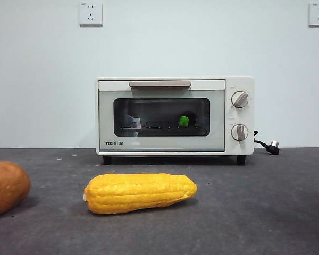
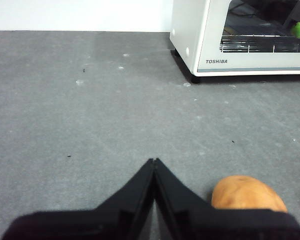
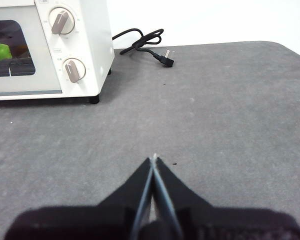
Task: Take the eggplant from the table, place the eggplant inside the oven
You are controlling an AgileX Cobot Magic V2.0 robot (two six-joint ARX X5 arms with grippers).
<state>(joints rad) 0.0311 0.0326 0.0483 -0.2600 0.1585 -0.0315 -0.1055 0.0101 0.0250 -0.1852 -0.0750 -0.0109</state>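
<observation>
1. Purple skin hardly shows; the eggplant [image 1: 183,121] lies inside the oven [image 1: 162,144] on the wire rack [image 1: 165,128], behind the shut glass door, and only its bright green stem end is plain, at about 3 o'clock of the window's middle.
2. "TOSHIBA" is printed in dark letters on the door's lower strip, at 7 o'clock of the window. Small markings ring the two knobs [image 1: 240,99], too small to read.
3. A bar handle [image 1: 160,84] runs along the door's top edge.
4. The left hand [image 2: 154,161] has its two black jaws pressed together to a point, holding nothing, over bare worktop [image 1: 266,212]; a round orange-brown vegetable [image 2: 247,194] lies just beside it.
5. The right hand [image 3: 154,158] is likewise closed to a point and empty, over bare worktop on the oven's knob side.
6. A yellow corn cob [image 1: 140,192] lies on the worktop in front of the oven, at 6 o'clock of the door.
7. A black power cord with its plug [image 3: 162,56] lies loose by the oven's knob side.
8. Two white wall sockets [image 1: 90,13] sit high on the wall, at 11 and 1 o'clock.
</observation>
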